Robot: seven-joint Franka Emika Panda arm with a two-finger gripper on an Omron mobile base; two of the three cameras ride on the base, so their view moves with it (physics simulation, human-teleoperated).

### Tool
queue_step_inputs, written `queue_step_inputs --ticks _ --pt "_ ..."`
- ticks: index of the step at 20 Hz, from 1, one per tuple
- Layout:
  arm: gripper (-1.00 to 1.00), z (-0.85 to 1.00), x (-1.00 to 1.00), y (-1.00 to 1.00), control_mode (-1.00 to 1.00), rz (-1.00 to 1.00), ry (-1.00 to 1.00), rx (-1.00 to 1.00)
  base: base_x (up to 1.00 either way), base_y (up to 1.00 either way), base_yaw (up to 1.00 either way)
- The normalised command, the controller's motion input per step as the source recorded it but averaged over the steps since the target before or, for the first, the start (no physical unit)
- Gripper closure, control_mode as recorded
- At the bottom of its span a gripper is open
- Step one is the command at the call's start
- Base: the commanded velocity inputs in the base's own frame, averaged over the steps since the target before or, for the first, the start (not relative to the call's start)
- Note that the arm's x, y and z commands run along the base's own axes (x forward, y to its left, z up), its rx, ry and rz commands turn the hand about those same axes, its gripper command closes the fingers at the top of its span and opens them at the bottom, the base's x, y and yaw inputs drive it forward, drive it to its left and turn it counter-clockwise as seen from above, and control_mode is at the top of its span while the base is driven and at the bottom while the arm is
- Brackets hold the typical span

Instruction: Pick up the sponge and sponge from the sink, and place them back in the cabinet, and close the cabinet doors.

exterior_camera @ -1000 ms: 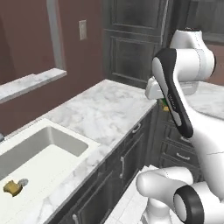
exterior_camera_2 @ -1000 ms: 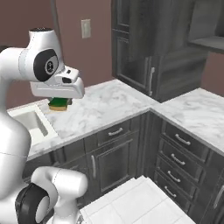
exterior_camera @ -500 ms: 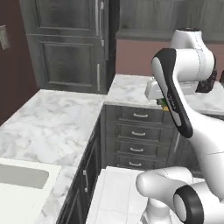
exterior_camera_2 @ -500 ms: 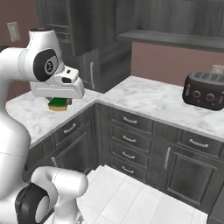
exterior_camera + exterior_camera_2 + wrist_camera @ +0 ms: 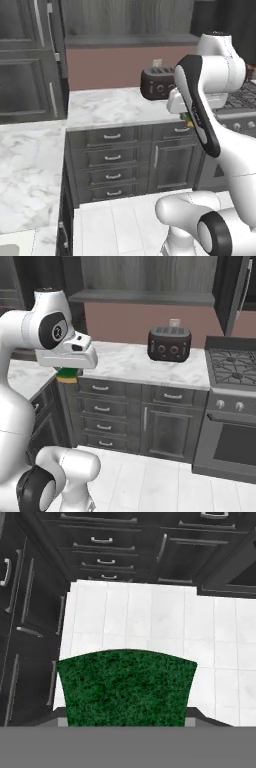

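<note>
My gripper (image 5: 68, 375) is shut on the sponge (image 5: 125, 687), dark green on top with a yellow base, and holds it high over the white tiled floor. This sponge (image 5: 67, 374) peeks out under the white hand, and a sliver of the sponge (image 5: 187, 119) shows behind the forearm. The cabinet (image 5: 145, 276) on the wall above the toaster stands open, showing a wood-grain inside and a flat grey shelf (image 5: 142, 297). One cabinet door (image 5: 235, 291) with a long silver bar handle is swung out at the right. A pale corner of the sink (image 5: 7, 250) barely shows. The golden-tan sponge is out of view.
A dark toaster (image 5: 169, 344) sits on the white marble counter (image 5: 130, 363). A stove (image 5: 232, 363) with its oven stands to the right. Dark base drawers (image 5: 112, 162) line the counter front, and a tall panelled unit (image 5: 27, 60) stands at the left. White floor tiles (image 5: 150, 627) lie below.
The base has turned, so the whole scene has slid left: the sink has almost left the views and the toaster, wall cabinet and stove have come in. The sponge stays gripped.
</note>
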Motion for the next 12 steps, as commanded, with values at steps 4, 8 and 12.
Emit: queue_step_inputs --ticks 4,8,12 --pt "1.00 0.00 0.00 0.00 1.00 0.00 0.00 0.00 0.08 0.10 -0.28" --pt "1.00 0.00 0.00 0.00 1.00 0.00 0.00 0.00 0.13 0.00 -0.05" --pt "1.00 0.00 0.00 0.00 1.00 0.00 0.00 0.00 0.17 0.00 -0.01"
